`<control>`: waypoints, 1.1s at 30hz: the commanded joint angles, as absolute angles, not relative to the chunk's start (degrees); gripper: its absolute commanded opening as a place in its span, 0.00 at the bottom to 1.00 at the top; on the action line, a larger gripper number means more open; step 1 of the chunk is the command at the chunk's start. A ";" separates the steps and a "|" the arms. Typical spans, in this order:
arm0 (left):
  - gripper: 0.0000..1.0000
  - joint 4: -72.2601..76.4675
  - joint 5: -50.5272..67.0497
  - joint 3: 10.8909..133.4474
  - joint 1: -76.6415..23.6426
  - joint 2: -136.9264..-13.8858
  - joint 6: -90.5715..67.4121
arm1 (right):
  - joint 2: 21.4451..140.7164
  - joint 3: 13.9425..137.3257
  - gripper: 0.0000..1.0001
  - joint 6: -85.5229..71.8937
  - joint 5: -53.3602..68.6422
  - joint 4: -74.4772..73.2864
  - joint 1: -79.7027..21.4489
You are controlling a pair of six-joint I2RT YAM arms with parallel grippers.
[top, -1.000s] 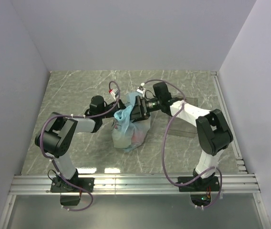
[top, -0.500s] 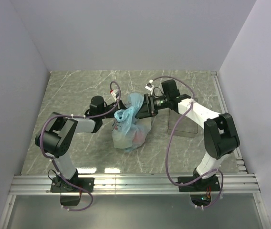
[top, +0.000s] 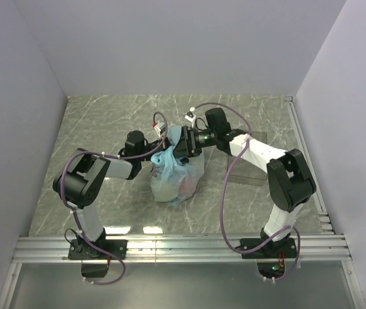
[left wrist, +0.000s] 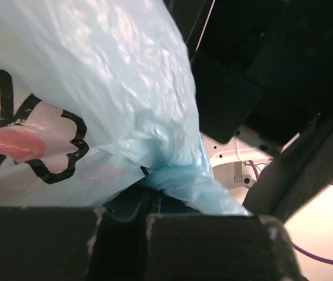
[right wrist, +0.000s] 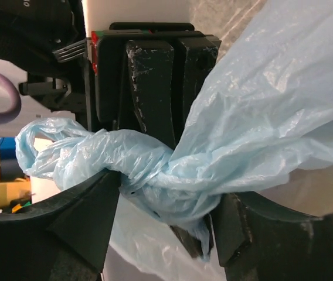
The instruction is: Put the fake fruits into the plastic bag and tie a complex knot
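The plastic bag (top: 173, 177) stands mid-table, light blue with a pink-and-dark print (left wrist: 20, 143). A reddish fake fruit (top: 184, 185) shows faintly through its wall; the other fake fruits are hidden inside. The bag's top is twisted into a knotted neck (right wrist: 155, 175). My left gripper (top: 159, 149) reaches it from the left, and in the left wrist view that gripper (left wrist: 146, 213) is shut on a twisted strand of the bag. My right gripper (top: 182, 145) comes from the right. In the right wrist view it (right wrist: 169, 199) stands wide, both fingers pressing on the knotted neck between them.
A clear rectangular tray (top: 254, 168) lies to the right of the bag, under my right forearm. White walls close in the marble table on three sides. Purple cables loop over both arms.
My right gripper pulled out to the right, then came back left onto the bag's neck. My left gripper shifted slightly right, still shut on the bag.
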State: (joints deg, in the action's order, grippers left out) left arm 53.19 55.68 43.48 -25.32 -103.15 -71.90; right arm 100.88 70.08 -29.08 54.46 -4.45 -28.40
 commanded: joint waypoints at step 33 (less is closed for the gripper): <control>0.11 69.52 53.61 46.49 -26.63 -105.47 -86.22 | 87.98 61.44 0.46 -20.47 59.51 -15.48 -16.79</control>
